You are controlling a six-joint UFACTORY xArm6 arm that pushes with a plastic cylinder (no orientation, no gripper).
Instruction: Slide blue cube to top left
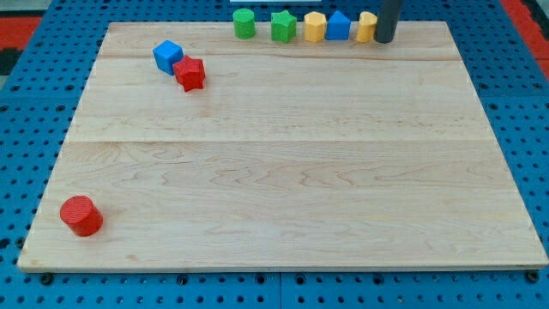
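The blue cube [167, 56] sits near the board's top left, touching a red star-shaped block [190, 74] at its lower right. My tip [384, 40] is at the view's top, right of centre, far to the right of the blue cube. It stands just right of a yellow block [366, 27] and partly hides it.
A row of blocks lies along the top edge: a green cylinder [244, 23], a green star-shaped block [283, 26], a yellow hexagonal block [315, 27], a blue block [339, 26]. A red cylinder [81, 215] sits at the bottom left. The wooden board [292, 172] lies on blue pegboard.
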